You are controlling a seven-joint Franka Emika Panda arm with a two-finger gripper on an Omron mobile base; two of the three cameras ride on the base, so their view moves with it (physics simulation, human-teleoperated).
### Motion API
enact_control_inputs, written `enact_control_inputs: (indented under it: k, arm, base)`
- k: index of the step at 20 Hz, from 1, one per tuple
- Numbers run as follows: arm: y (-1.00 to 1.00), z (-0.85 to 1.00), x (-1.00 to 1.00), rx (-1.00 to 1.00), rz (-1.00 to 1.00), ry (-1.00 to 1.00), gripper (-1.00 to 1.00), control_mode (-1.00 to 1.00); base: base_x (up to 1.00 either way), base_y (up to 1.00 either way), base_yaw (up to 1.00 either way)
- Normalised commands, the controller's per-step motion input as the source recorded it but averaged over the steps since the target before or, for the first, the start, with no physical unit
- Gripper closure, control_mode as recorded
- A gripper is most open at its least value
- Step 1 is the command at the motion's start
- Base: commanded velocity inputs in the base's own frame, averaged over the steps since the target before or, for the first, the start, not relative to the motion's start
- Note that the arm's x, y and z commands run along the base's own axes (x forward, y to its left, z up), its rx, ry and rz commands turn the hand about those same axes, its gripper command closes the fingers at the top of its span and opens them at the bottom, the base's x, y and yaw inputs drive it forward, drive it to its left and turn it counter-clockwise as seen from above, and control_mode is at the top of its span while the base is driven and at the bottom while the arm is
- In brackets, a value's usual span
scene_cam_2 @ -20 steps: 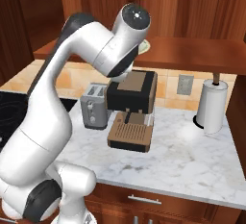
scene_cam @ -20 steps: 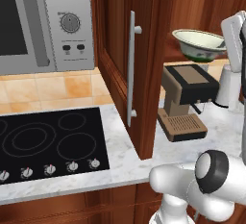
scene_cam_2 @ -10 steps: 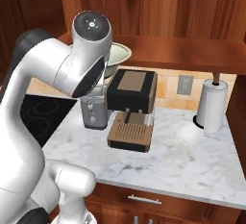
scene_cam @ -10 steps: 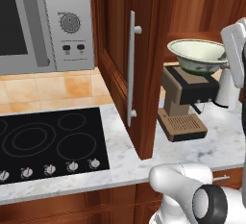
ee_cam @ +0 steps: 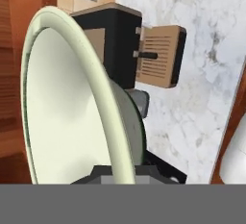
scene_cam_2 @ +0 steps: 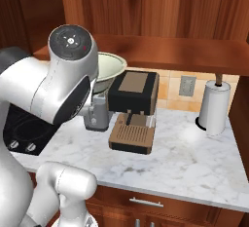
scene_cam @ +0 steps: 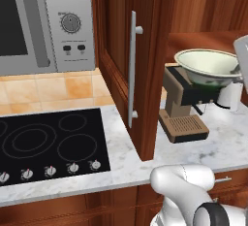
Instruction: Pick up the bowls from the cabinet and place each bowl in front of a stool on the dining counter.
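You have the white bowl (scene_cam: 207,67) with the green base out of the cabinet (scene_cam: 127,55) and in the air, so the first pick looks done. It hangs above the coffee machine (scene_cam_2: 133,109), clear of the marble desk (scene_cam_2: 185,158) below. Your end effector (ee_cam: 122,174) is clenched on the bowl's rim; in the hand view the rim runs straight down between the finger tips. What is left, as far as you can judge: carry this bowl to the dining counter, set it before a stool, then come back for the second bowl (neither it nor the counter can be placed from here).

The bowl is glossy ceramic, round and shallow, cream inside with a dark-green patterned base. The cabinet door is smooth reddish-brown wood with a long silver bar handle (scene_cam: 132,70). The coffee machine is boxy, black and tan, with a ribbed drip tray.
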Motion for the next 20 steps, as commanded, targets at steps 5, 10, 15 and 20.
enact_control_inputs:
  k: [5, 10, 15, 20]
  arm:
    - [-0.01, 0.00, -0.66, 0.00, 0.00, 0.11, 1.00, -1.00]
    - [0.00, 0.00, -0.28, 0.00, 0.00, 0.03, 1.00, 1.00]
    - [0.00, 0.00, 0.00, 0.00, 0.00, 0.00, 1.00, 1.00]
    - [0.00, 0.00, 0.00, 0.00, 0.00, 0.00, 1.00, 1.00]
  base:
    - [0.00, 0.00, 0.00]
    - [-0.34, 0.00, 0.00]
    - [-1.00, -0.47, -0.19]
    - [-0.97, -0.22, -0.65]
